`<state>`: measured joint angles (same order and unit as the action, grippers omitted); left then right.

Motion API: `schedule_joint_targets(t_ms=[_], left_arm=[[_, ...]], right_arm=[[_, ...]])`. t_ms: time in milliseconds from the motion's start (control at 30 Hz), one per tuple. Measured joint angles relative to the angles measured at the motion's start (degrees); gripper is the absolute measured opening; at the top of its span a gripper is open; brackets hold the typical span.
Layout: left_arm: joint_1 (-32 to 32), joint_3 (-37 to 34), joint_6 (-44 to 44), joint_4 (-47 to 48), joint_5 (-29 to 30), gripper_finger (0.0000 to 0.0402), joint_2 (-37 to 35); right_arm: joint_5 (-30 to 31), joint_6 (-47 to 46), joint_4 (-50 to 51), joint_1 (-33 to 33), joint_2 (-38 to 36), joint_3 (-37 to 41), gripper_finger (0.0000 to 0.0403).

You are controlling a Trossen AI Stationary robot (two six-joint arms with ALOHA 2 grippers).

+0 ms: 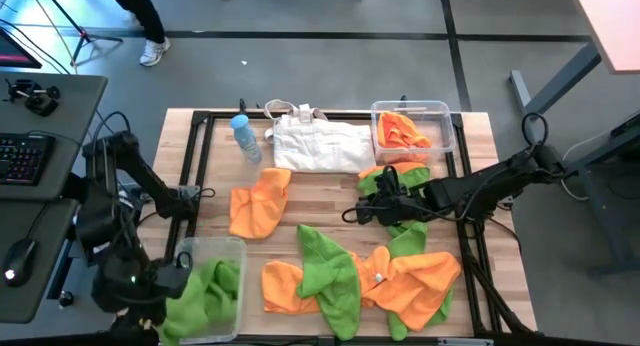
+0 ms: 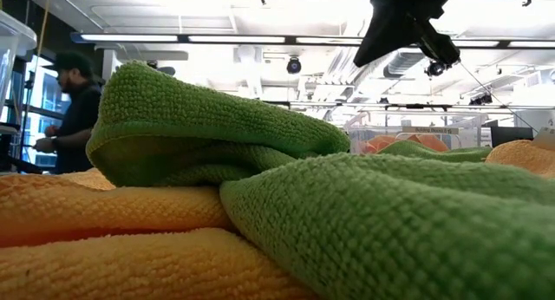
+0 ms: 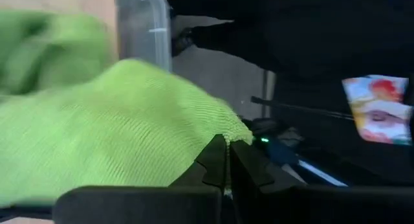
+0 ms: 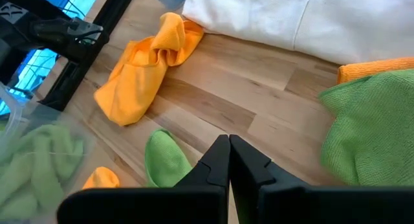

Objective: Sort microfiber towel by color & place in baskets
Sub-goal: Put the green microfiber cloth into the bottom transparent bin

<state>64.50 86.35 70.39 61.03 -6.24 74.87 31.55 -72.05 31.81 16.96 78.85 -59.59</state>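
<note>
Wooden table (image 1: pixel 330 191) carries scattered microfiber towels, orange and green. Left gripper (image 3: pixel 226 160) at near-left basket (image 1: pixel 205 249), fingers closed, green towel (image 3: pixel 116 120) draped against them; pinch on cloth edge not confirmed. Basket already holds green cloths. Far-right basket (image 1: pixel 412 110) holds orange ones. Right gripper (image 4: pixel 228 160) hovers above mixed pile (image 1: pixel 370 276), fingers closed, empty. Step judged: deposit green towel. Recommended: release well inside basket rim so no corner trails out. Towels: soft looped pile, crumpled, overlapping. Lone orange towel (image 1: pixel 258 204) lies apart.
</note>
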Motion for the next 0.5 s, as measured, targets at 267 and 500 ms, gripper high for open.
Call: schedule_joint_targets(t_ms=[267,500], left_arm=[[-1.23,0.0,1.85,19.75,8.43,0.0,1.18],[-5.58,-0.39,-1.52,26.79,23.09,0.0,1.13]], right_arm=[[0.0,0.02,-0.14,-0.07,0.0,0.0,0.0],[0.0,0.02,-2.53,-0.05,-0.02,0.0,0.0]])
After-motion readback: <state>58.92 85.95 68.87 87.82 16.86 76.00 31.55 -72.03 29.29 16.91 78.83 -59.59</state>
